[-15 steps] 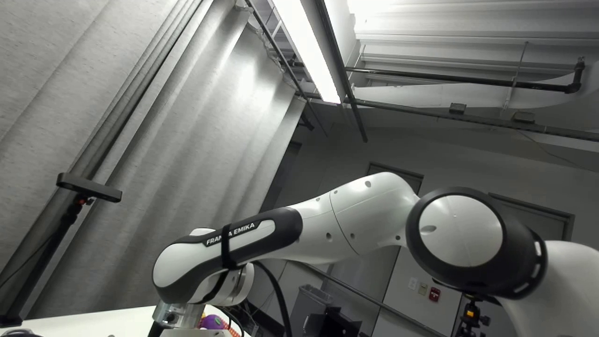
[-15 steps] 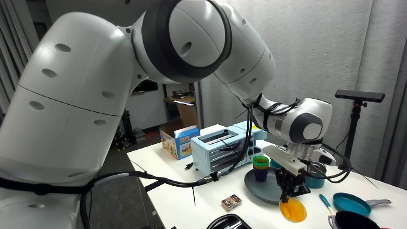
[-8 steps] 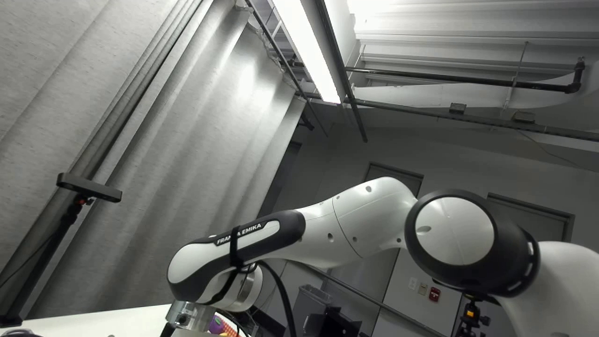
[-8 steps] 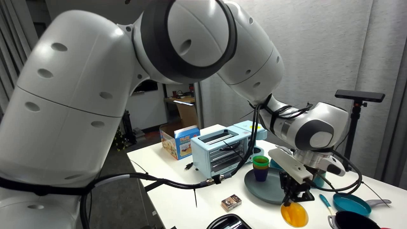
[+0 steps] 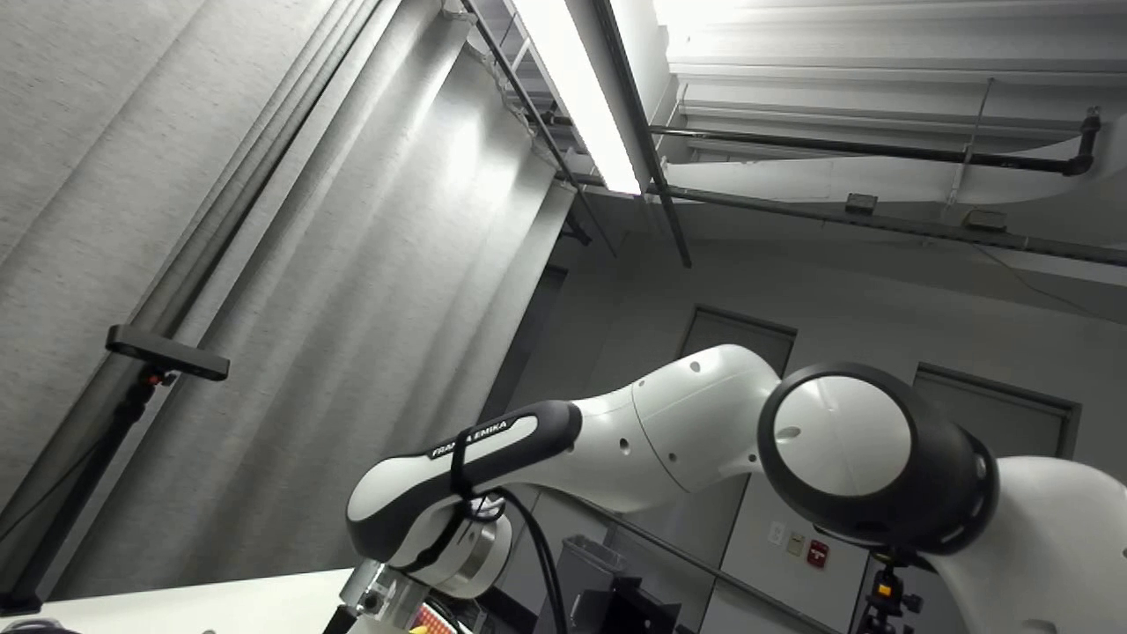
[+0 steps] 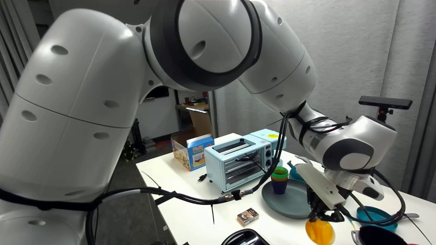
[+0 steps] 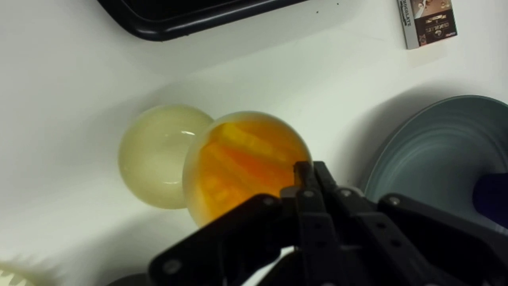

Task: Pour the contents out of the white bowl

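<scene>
- Shifted rightward in an exterior view: white robot arm, white round bowl.
- Jaws closed tight on its rim.
- Single-edge grip may pivot, spilling orange-yellow contents.

- Grey curtains are hung in folds.
- Overhead, a long lamp is switched on.
- Two doors are set into the grey wall.

You see a white table carrying: blue printed box, open | light-blue toaster oven near it | black plug near both | grey plate | small chocolate box near the plate | black tray, only partly visible | teal pan near black pot | pale bowl in your wrist view
</scene>
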Controlling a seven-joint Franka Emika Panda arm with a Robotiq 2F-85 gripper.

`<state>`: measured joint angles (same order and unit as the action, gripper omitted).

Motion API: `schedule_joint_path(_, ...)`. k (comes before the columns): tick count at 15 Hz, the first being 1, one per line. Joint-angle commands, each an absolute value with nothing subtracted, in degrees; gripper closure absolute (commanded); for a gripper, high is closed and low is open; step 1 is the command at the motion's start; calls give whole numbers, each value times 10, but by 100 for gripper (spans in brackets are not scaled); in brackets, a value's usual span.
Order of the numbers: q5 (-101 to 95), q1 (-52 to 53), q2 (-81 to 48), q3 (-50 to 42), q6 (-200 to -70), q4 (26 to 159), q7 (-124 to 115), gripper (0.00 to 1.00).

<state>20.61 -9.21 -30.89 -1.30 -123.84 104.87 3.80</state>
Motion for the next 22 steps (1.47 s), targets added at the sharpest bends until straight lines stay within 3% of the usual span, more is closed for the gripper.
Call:
schedule_joint_path(1, 250, -118, -309, 6, -1254, 1053, 82, 99)
schedule_joint_path(22, 412, -174, -323, 24, -1251, 1070, 256, 99)
